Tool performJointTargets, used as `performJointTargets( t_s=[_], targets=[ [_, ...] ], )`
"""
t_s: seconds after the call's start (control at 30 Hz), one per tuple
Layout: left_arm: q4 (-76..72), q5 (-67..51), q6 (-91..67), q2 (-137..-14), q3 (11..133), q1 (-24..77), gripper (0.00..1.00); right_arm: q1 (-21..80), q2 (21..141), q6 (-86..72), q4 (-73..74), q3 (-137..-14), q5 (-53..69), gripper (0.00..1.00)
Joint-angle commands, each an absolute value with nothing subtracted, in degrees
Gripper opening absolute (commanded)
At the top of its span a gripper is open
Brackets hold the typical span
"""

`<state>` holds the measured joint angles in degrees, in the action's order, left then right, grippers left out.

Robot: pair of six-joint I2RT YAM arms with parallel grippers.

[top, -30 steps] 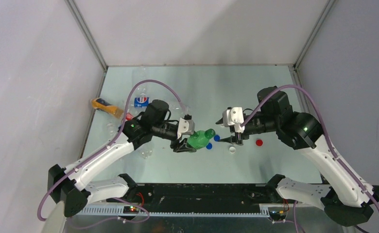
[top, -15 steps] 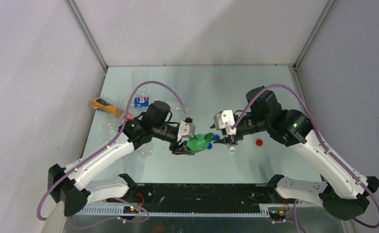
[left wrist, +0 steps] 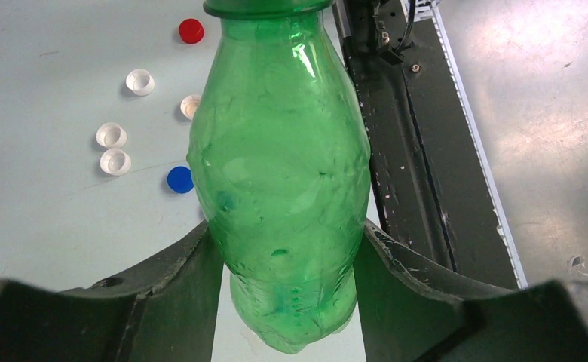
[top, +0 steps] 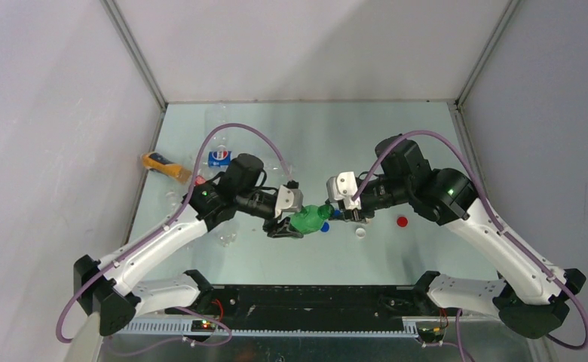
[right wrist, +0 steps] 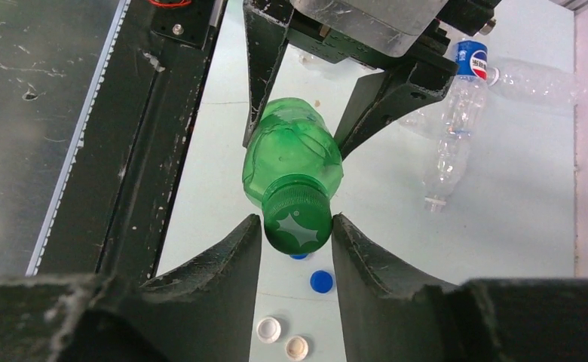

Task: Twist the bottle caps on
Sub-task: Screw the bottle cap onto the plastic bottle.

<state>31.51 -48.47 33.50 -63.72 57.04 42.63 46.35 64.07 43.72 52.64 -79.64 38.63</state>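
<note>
Change: within the last second the right arm has swung in from the right, and the right gripper [top: 344,213] has narrowed around the cap [right wrist: 297,225] of the green bottle [left wrist: 280,166]. Before, it stood apart from the neck, above the loose caps.
Meaning: the cap seems already seated on the neck, so the step in hand is probably to turn it tight. This is a judgement only.
Right gripper: clenched on the cap. In the right wrist view its two fingers appear to touch the cap on both sides.
Left gripper [top: 289,223]: grasping the bottle by the lower body, as before.
Bottle place: over the middle of the bench [top: 313,136], held between the two arms and, as it seems, not resting on it.
Left arm pose: stretched forward and inward, wrist turned so that the bottle lies nearly level, neck toward the right arm.
Right arm pose: elbow high, forearm folded back to the middle, gripper facing the cap end-on.
Loose caps: a blue cap [right wrist: 321,281] and two pale ones lie under the right gripper. A red cap [top: 402,222] lies further right.
Other bottles: a clear bottle [right wrist: 457,128] lies at the left, uncapped.
</note>
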Motion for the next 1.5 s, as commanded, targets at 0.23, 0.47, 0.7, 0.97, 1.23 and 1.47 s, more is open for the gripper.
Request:
performJointTargets(
  t_s=[0.23,0.47,0.7,0.97,1.23,1.47],
  targets=[
    [25.91,-38.39,31.95,-62.75,59.3,44.36,0.0,46.66,66.17,34.44,51.72,-79.72,37.73,0.15],
    [14.41,-18.32,28.25,-57.75,54.29,48.15,0.0,46.64,69.97,2.86,44.88,-78.94,24.91,0.0],
    [5.93,3.26,34.38,-54.04,49.41,55.09,0.0,42.36,77.62,-40.29,47.93,-78.85,19.84,0.0],
    [7.37,6.34,33.1,-54.49,46.73,57.32,0.0,41.11,76.45,-46.71,41.84,-78.03,18.76,0.14],
    [17.42,-12.56,28.0,-54.46,47.73,49.63,0.0,39.99,68.16,-26.09,38.37,-76.92,17.37,0.52],
    [28.92,-32.14,31.09,-57.76,53.14,45.67,0.0,38.21,62.38,0.69,38.38,-76.22,31.44,0.63]
  ],
)
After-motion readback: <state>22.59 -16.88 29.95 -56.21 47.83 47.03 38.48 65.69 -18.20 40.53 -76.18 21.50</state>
